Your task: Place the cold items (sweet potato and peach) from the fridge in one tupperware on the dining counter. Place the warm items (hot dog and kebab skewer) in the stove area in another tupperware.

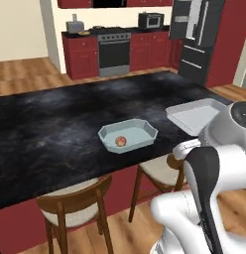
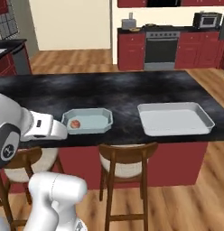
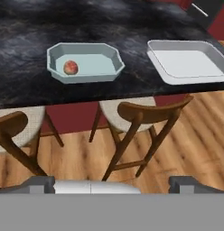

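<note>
Peach (image 1: 121,141) was seen lying inside the pale blue tupperware (image 1: 145,128) on the black desk (image 1: 55,119), with a white tray (image 1: 192,115) set well apart beside it. Fingers (image 3: 40,184) were spread wide above the wooden stools (image 3: 145,117), nothing held between them.

Flat, even rendered light fills all three views, bright with no single source apparent. The glossy black marbled dining counter (image 1: 55,124) shows soft pale mottling rather than glare. Shadows are faint. Edges look slightly soft and low-resolution; no lens distortion shows.
</note>
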You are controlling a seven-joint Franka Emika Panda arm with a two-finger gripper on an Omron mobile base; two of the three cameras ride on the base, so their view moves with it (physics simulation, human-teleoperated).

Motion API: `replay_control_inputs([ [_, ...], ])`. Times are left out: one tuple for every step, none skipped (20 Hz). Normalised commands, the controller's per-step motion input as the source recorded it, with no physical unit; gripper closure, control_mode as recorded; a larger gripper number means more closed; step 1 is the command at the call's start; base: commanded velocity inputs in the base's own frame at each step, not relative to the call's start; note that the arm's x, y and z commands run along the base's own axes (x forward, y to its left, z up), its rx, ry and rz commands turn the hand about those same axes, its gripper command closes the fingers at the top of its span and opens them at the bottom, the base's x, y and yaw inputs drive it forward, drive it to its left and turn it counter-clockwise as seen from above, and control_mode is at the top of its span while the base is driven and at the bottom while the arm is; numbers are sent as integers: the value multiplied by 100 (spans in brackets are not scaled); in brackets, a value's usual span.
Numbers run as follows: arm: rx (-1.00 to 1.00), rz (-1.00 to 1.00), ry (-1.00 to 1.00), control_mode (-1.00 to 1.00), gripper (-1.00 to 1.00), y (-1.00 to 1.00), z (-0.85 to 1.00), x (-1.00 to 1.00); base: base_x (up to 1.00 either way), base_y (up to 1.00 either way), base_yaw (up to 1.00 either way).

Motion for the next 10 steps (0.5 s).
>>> replay_control_inputs([
  [0,0,0,100,-100,0,0,0,-16,-32,-100],
  [0,0,0,100,-100,0,0,0,-10,-26,-100],
  [0,0,0,100,-100,0,0,0,-6,-25,-100],
  [0,0,0,100,-100,0,0,0,-4,-28,-100],
  [0,0,0,100,-100,0,0,0,0,-34,-100],
  [0,0,0,100,-100,0,0,0,0,-42,-100],
  [0,0,0,100,-100,0,0,0,0,-61,-100],
  [0,0,0,100,-100,0,0,0,17,-92,-100],
  [0,0,0,100,-100,0,0,0,40,-100,-71],
  [0,0,0,100,-100,0,0,0,53,-100,-50],
])
